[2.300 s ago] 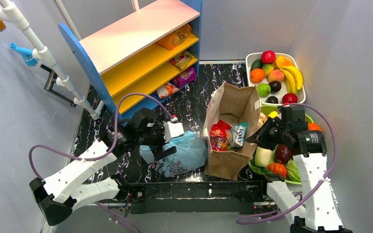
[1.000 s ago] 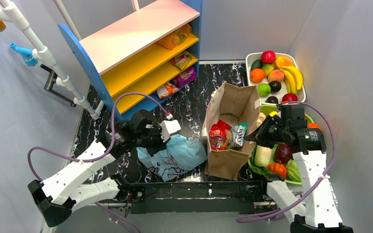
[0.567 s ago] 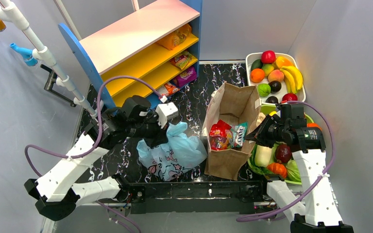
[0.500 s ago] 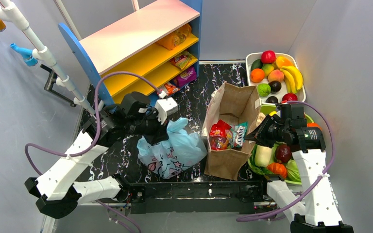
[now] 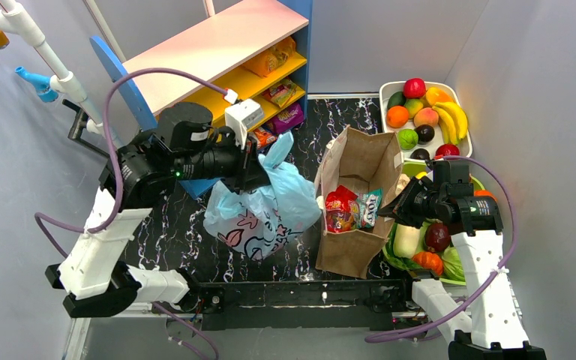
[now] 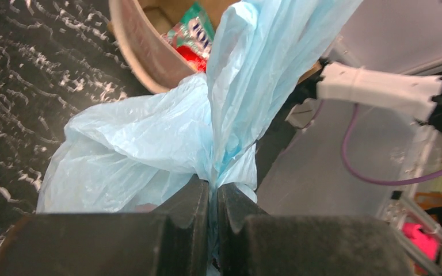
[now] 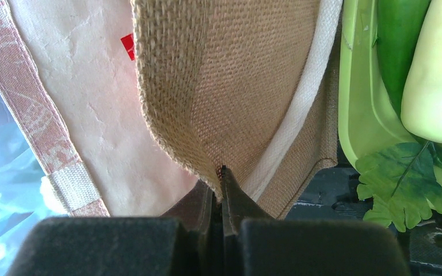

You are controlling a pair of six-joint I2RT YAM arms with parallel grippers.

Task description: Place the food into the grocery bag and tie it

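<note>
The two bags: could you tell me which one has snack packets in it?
The brown bag, open-topped, with red and teal packets inside; the light-blue plastic bag hangs pinched in the left gripper.

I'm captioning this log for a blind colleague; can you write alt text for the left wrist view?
The left gripper is shut on a gathered fold of the light-blue grocery bag, whose crumpled plastic fills the middle of the view. Behind it, on a black marbled table, a brown bag holds teal-and-white and red snack packets.
</note>
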